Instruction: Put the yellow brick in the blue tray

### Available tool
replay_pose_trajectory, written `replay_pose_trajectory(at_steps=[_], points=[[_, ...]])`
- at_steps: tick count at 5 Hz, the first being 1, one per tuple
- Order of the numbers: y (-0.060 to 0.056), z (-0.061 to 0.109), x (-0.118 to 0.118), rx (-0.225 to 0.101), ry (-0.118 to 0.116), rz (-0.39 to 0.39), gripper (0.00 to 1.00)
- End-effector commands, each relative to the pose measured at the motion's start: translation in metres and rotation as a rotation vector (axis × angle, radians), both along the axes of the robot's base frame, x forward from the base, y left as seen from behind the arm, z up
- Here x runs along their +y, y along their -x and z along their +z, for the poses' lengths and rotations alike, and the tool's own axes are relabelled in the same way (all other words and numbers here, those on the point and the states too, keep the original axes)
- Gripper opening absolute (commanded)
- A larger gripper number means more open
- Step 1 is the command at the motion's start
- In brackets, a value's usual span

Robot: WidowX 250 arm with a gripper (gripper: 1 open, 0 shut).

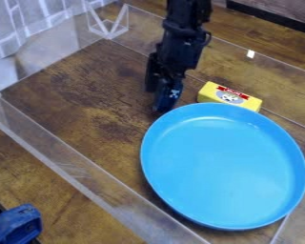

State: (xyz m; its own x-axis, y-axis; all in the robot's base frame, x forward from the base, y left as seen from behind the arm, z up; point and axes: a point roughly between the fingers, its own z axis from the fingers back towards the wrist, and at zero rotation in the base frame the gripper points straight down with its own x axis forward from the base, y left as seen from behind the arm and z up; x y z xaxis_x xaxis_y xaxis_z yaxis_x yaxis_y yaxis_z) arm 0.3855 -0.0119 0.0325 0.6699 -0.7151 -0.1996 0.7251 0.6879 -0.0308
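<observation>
There is one yellow brick (229, 96) and one blue tray (224, 166) on one wooden table (79, 107).

smooth plastic blue tray (224, 167) on brown wood table (69, 112).

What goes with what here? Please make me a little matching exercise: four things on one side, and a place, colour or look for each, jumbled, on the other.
Things:
1. Yellow brick
2. Blue tray
3. Gripper
4. Table

Descriptions:
A. brown, with a wood look
B. round and shallow, with a raised rim
C. dark, beside the brick
D. small, with a red-and-white label on top

Pairs: 1-D, 2-B, 3-C, 4-A
</observation>
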Motion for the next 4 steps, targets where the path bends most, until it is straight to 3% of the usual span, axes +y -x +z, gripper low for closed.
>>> replay_pose_trajectory(at_steps=[1,4], points=[[-0.0131,0.0237,-0.0083,-0.068,0.008,-0.026,1.0],[-0.0183,0.0161,-0.0099,-0.08,0.004,-0.054,1.0]])
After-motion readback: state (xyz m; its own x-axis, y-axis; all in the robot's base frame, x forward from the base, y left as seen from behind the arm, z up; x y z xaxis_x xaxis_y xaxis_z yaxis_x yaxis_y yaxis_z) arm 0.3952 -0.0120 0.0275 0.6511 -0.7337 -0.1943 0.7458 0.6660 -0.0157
